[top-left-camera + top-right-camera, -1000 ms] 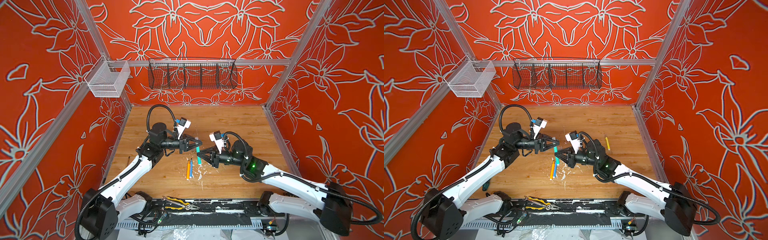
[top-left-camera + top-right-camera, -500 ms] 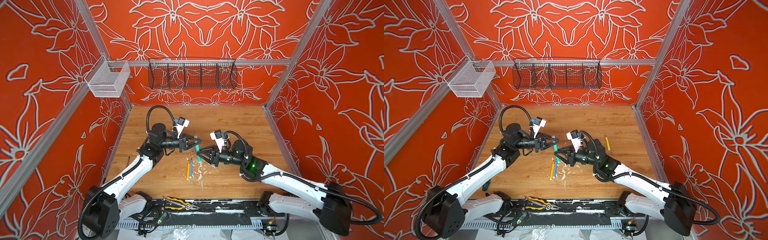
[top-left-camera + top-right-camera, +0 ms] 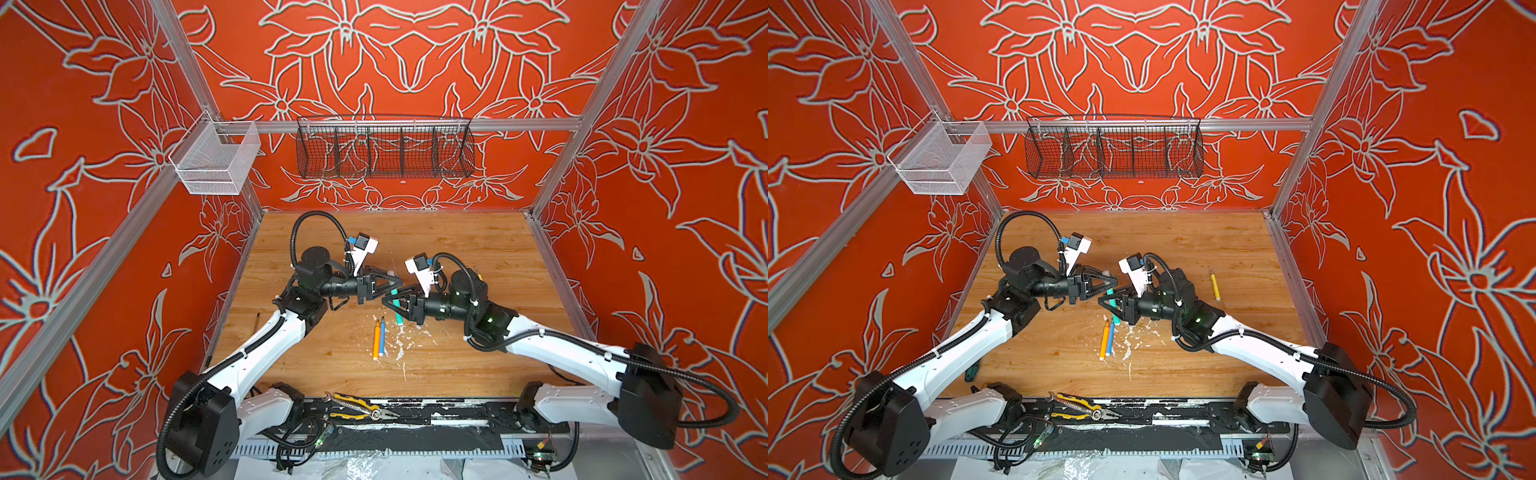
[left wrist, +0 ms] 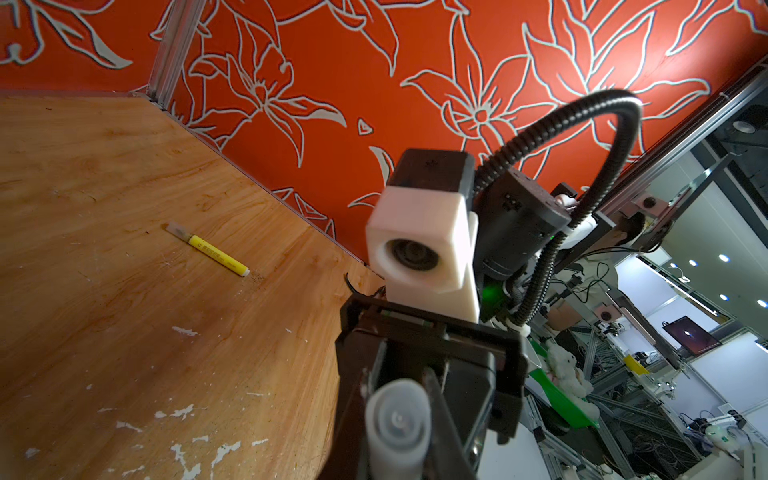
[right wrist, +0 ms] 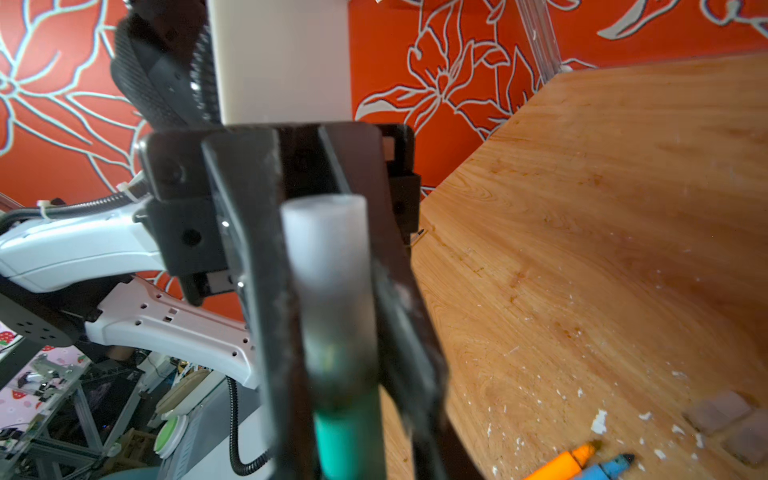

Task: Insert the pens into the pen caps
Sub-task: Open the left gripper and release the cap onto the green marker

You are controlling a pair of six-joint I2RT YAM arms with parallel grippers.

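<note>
Right wrist view: green pen (image 5: 349, 432) between right fingers (image 5: 415, 395), seemingly gripped; left fingers (image 4: 351, 415) clamp cap (image 4: 399, 419).

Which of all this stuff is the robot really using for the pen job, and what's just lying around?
For the job: green pen, clear cap on its end, orange pen, blue pen, yellow pen.

Just lying about: pliers, screwdriver, white flecks, black wire basket, white mesh basket.

Yellow pen (image 4: 210, 250): small print, apparently illegible.
</note>
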